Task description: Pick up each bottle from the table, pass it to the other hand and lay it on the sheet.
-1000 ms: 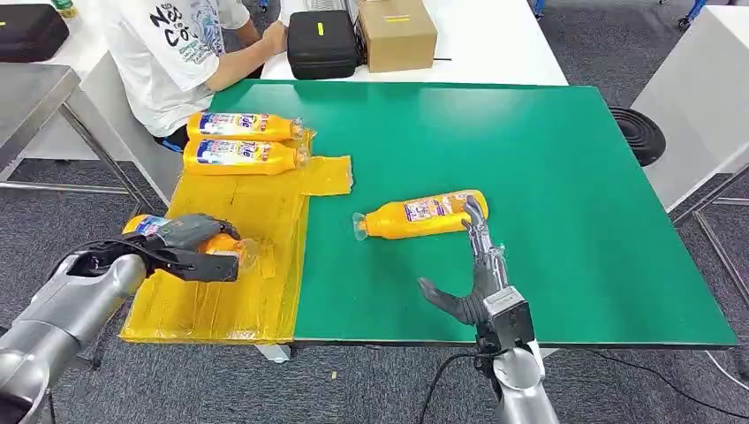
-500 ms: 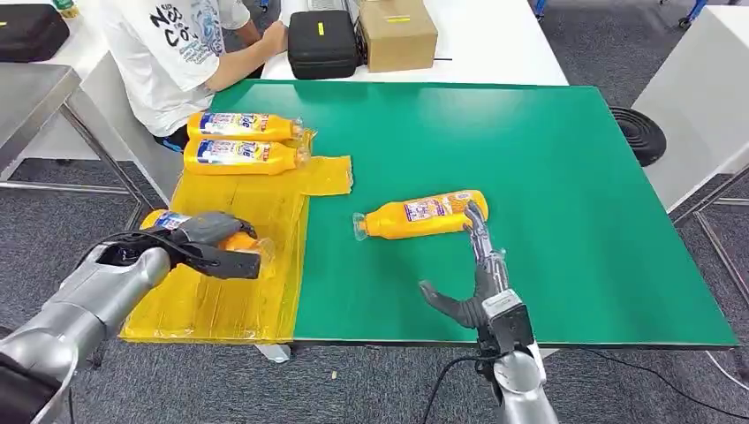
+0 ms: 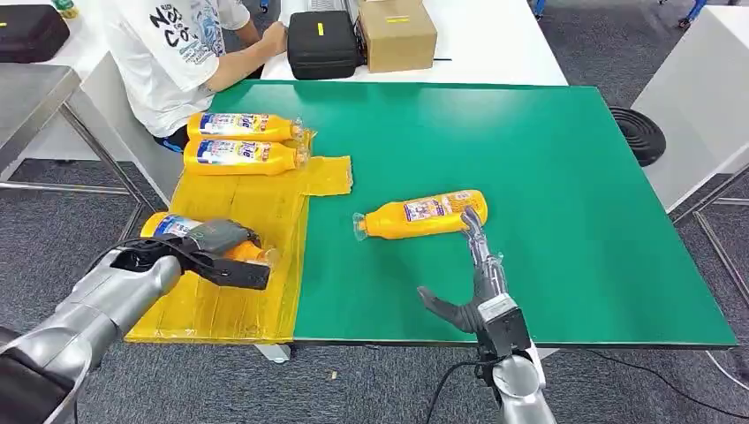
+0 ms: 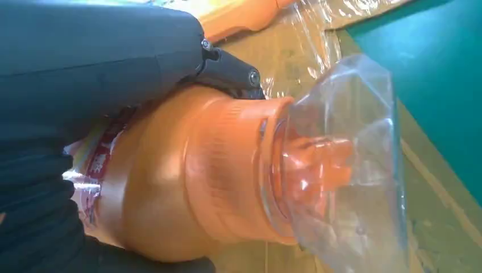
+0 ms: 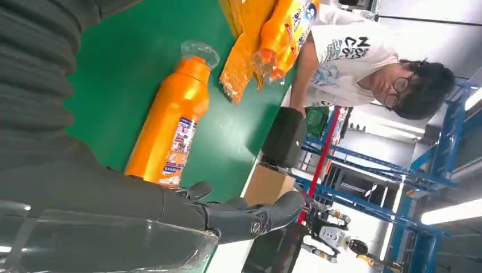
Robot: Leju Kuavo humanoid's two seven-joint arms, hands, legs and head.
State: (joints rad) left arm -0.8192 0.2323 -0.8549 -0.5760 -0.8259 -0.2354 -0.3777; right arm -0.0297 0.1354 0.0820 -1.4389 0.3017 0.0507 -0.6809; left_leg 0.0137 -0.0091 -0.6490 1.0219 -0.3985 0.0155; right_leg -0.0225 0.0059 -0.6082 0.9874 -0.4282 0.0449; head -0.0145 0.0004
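A person (image 3: 181, 62) in a white printed shirt sits at the far corner of the green desk (image 3: 548, 194), just beyond the yellow sheet (image 3: 243, 230), with an arm reaching toward a black case (image 3: 321, 42) and a cardboard box (image 3: 397, 33) that stand on a white desk behind the green one. Nothing lies between the sheet and the lone orange bottle (image 3: 422, 215) out on the green surface.

That lone bottle lies on its side beside the sheet, its clear cap toward the sheet. The right hand (image 3: 472, 274) is spread and holds nothing; it reaches from the near edge of the desk, its fingertips (image 3: 471, 217) at the bottle's base end, though contact cannot be judged.

The left hand (image 3: 216, 247) grips a second orange bottle, the held bottle (image 3: 190, 234), over the near part of the sheet; dark fingers (image 4: 227, 71) wrap around its body while the clear cap juts free past them. Whether it rests on the sheet cannot be told.

Two more bottles, the laid pair (image 3: 240, 141), lie side by side at the far end of the sheet, caps pointing toward the green surface.
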